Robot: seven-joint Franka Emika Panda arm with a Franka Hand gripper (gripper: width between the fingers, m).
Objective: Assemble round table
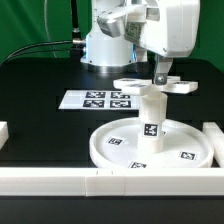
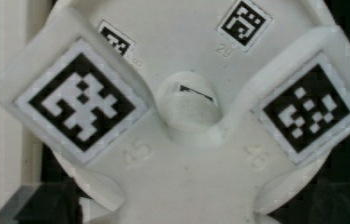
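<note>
Exterior view, spread end effector above cross-shaped piece, atop cylinder, on round disc.

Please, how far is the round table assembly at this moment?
Done: the thick cylinder stands upright in the socket of the round disc. In hand: the cross-shaped piece sits on top of the cylinder, with the open pincer right at it. Left: whether the cross is fully fastened cannot be told, so tightening it may remain.
</note>
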